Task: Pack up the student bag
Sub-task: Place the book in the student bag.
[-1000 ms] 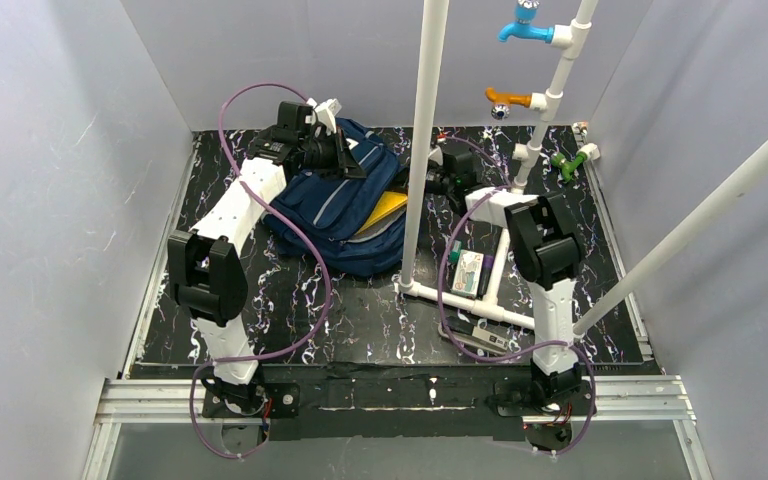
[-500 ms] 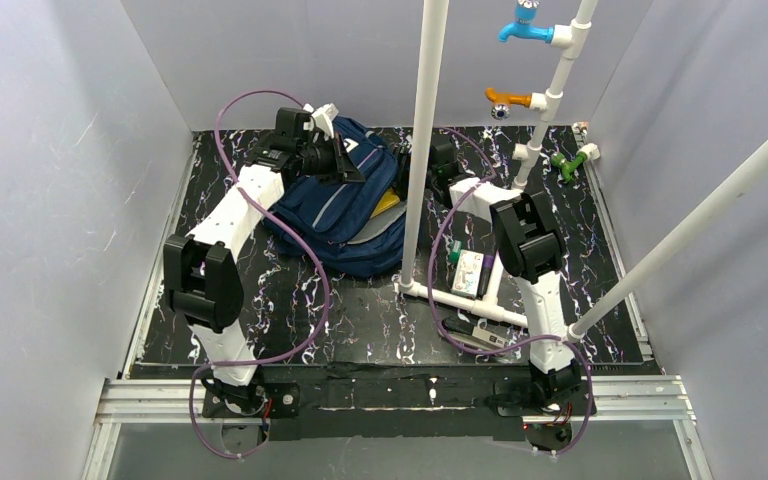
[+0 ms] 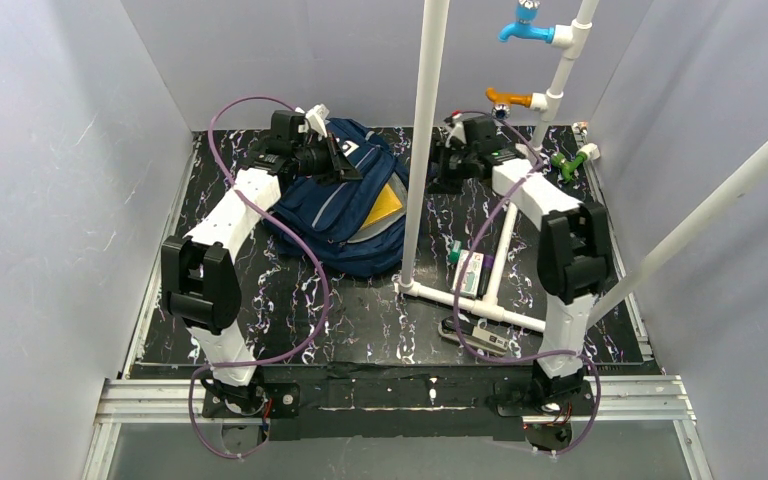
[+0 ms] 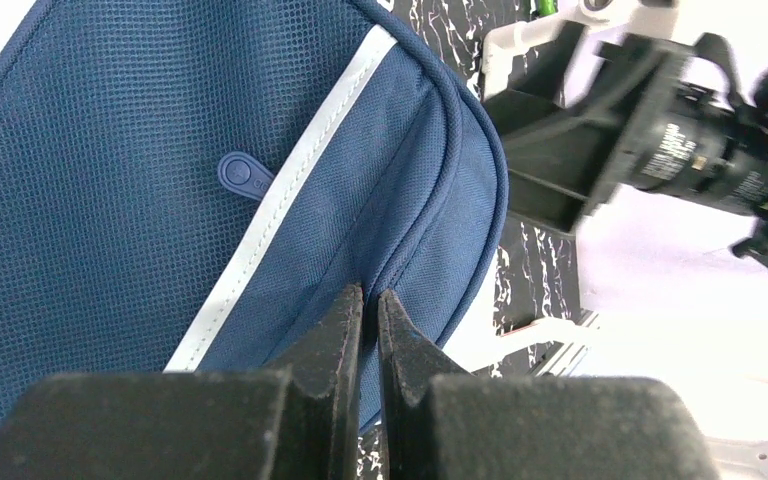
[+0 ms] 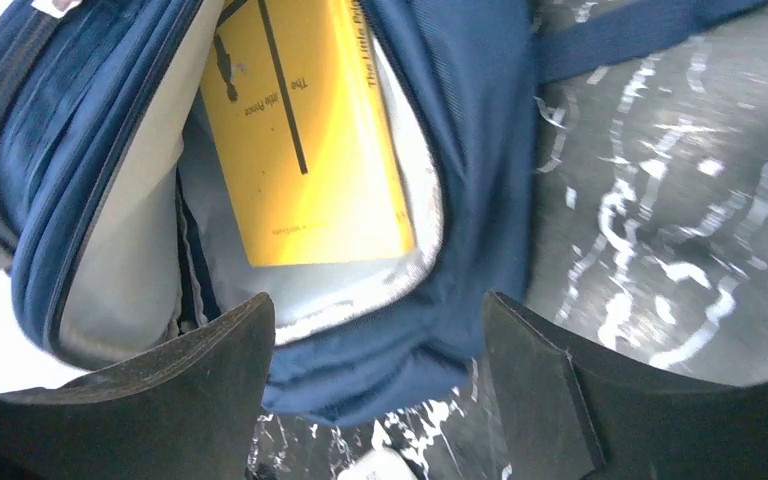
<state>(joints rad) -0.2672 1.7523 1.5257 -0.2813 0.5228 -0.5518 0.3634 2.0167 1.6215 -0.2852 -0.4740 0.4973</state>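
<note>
Your left gripper [image 4: 370,300] is pinched on the student bag's [image 3: 345,215] seam at the table's [image 3: 380,310] far left (mouth gaping rightward). Your right gripper [image 5: 377,300] hangs just right of that mouth with its jaws apart and nothing between them. The yellow book [image 5: 305,140] lies lengthwise inside.

1. Shows plain pale walls [image 3: 60,150] at left, back and right.
2. Has a black mat [image 3: 360,310], veined white, as floor.
3. Holds a white pipe frame [image 3: 428,100]: upright at centre, slanting at right.
4. Carries a blue tap [image 3: 520,25], an orange tap [image 3: 508,97] and a green tap [image 3: 568,162] at the far right.
5. Ends at a metal rail [image 3: 400,395] along the near edge.
6. Lit evenly.
</note>
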